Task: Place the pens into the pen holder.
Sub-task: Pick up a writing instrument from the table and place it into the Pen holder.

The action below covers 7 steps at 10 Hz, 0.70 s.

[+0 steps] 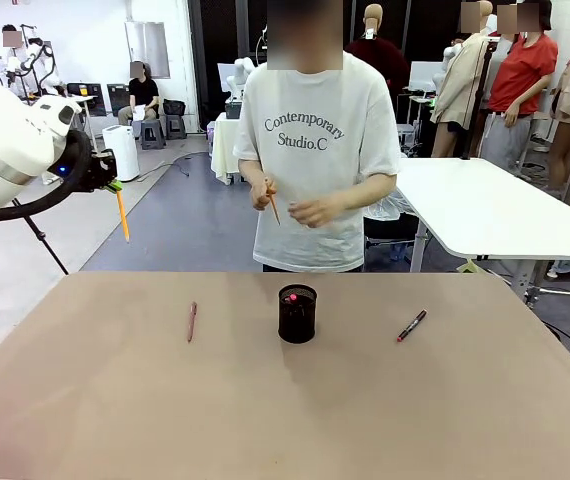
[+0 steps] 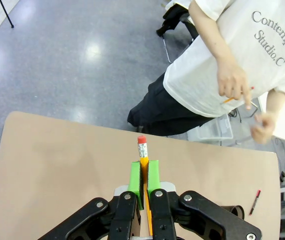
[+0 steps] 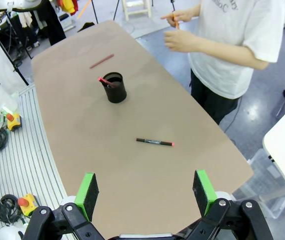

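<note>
Left claw (image 2: 143,166): clamped on the pencil (image 2: 142,148), green pads (image 2: 135,176) pinching the shaft, red eraser poking out past the tips. In the front view it hangs at the upper left of the frame, high off the table (image 1: 115,420), with the pencil dangling down.
Right claw (image 3: 145,192): jaws wide apart with nothing between them, along the bottom edge of its own view, looking down the length of the table.
Cup (image 1: 297,315): upright in the middle of the frame, with a pink-tipped pen (image 1: 288,297) leaning inside it.
Brown pen (image 1: 192,322): flat on the table, left of the cup and well apart from it.
Black pen (image 1: 411,326): flat and slanted, right of the cup, also well apart.
Person: top centre, at the far side, one hand (image 1: 262,192) holding a second pencil (image 1: 274,207) off the table.
Handling: the pencil looks light, stiff and slim (nothing fragile about it), but a smooth painted shaft could swivel or slip in the pads. The pens lying down sit low and may roll, so I would pinch across the barrel at mid-length.
Risk: the mesh cup looks light, and a knock on its rim could tip it.
</note>
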### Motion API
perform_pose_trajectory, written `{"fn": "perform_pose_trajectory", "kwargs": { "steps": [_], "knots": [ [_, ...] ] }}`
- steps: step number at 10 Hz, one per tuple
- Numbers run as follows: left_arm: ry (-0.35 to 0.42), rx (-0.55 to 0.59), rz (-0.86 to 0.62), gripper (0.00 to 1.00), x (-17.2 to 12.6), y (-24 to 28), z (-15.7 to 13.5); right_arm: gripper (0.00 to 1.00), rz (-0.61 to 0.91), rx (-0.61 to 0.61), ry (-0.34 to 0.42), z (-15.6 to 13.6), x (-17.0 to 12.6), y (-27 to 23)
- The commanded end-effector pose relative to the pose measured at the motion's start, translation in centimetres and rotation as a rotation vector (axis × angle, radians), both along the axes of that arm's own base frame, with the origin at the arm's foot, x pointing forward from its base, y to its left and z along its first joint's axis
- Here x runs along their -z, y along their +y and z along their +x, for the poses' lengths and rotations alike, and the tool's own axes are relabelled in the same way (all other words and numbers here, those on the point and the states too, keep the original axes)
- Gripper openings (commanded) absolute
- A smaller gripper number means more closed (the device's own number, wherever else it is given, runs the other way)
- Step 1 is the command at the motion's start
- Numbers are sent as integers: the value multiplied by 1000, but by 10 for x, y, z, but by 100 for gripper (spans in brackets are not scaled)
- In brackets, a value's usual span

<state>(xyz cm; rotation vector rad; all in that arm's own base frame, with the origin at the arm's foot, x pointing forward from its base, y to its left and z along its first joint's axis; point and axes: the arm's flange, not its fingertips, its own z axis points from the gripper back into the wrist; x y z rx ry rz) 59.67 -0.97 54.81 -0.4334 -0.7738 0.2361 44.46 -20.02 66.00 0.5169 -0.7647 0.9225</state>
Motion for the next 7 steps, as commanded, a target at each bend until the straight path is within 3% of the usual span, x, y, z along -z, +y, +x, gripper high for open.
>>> {"fn": "perform_pose_trajectory", "kwargs": {
  "steps": [1, 7],
  "knots": [
    [9, -4, -2, 0, -5, -1, 2, 100, 3, -6, -11, -2, 0, 2],
    [9, -4, -2, 0, -5, -1, 2, 100, 3, -6, -11, -2, 0, 2]
  ]
}}
